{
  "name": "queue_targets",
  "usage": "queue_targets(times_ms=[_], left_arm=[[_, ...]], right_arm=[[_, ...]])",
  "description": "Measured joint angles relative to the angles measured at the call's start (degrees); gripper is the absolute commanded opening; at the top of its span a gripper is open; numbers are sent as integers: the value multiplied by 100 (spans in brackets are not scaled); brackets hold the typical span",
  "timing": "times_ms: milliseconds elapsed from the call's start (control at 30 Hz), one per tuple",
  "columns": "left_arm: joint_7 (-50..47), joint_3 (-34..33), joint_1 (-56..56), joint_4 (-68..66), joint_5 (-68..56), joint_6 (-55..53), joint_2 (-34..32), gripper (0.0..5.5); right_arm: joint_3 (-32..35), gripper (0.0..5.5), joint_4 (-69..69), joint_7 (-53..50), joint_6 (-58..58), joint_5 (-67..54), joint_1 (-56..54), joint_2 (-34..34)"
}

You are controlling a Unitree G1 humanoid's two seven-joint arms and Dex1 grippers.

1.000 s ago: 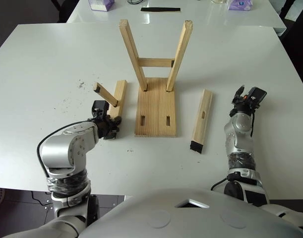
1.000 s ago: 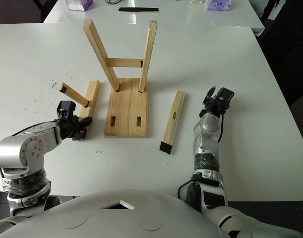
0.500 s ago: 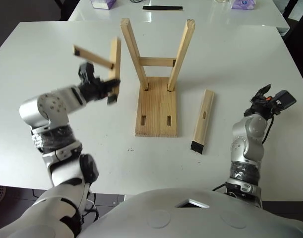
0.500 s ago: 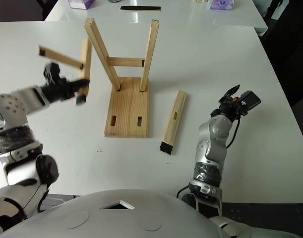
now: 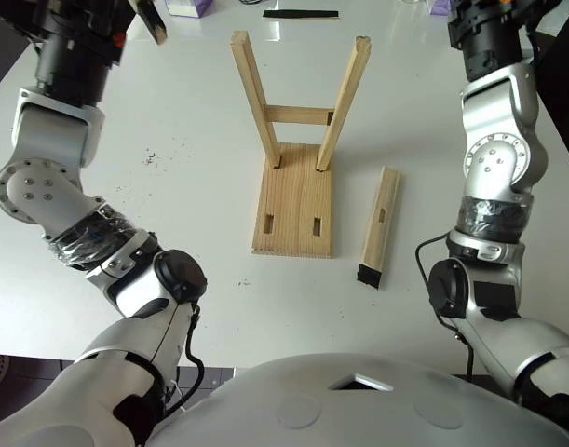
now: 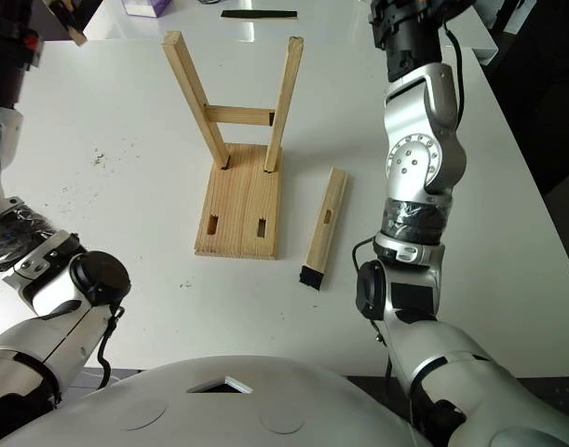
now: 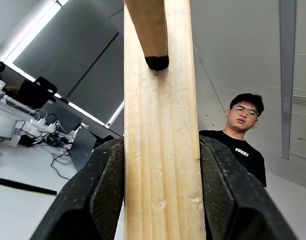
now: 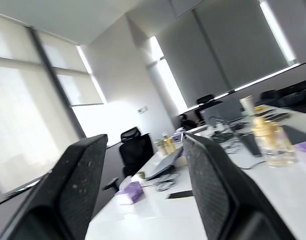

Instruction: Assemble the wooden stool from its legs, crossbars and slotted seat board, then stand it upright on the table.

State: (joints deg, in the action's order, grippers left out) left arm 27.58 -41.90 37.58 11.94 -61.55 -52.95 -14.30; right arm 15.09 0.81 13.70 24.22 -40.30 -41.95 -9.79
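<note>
Geometry: left fingers (image 7: 100, 200) are pinched on both sides of the held leg (image 7: 160, 150). Its long axis runs straight out of the grip and a crossbar stub (image 7: 148, 35) sticks off it. The whole piece is high over the far-left of the counter (image 5: 191, 121). Target is down and to the right of that hand: seat board (image 5: 293, 209) lies flat at centre, long axis near-to-far. The two slots (image 5: 268, 223) at its near end are empty, and the two-leg frame (image 5: 298, 115) already stands in the far end. My read is that the held piece must drop, swing right and turn end-down over the near-left slot. Loose leg (image 5: 379, 223) lies just right of the board, roughly parallel and not touching, black cap toward the robot; the right arm is the nearer one for it. Right fingers (image 8: 77, 195) are spread with nothing between them, raised at far right. Delta vs one second ago: the left hand was low on the counter, at that leg beside the board's left edge. Half a second ago it was mid-lift, now fully up. The right arm went from low by the counter's right side to raised. Board, frame and loose leg are unmoved.
</note>
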Motion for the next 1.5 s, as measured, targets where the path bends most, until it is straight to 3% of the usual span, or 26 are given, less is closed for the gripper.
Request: queue_targets(times_ms=[233,467,700,1100,1500], left_arm=[[1577,1546,-995,797,-15,48,-696,204],[2376,2388,-1889,1250,396,730,-947,204],[3028,2954,-2248,1296,992,1500,-1271,204],[3251,3329,-2368,1250,1140,1879,-1463,204],[3272,3486,-2450,1229,1208,2051,-1579,204]], right_arm=[[-605,272,-371,2436,1976,-1407,-315,-986],[-741,386,-334,3915,2996,-2084,-707,-1755],[-1152,389,-245,4700,3387,-2007,-1030,-2096],[-1527,389,-374,4865,3414,-1736,-1066,-1954],[-1653,206,-463,5083,3341,-1513,-1056,-1972]])
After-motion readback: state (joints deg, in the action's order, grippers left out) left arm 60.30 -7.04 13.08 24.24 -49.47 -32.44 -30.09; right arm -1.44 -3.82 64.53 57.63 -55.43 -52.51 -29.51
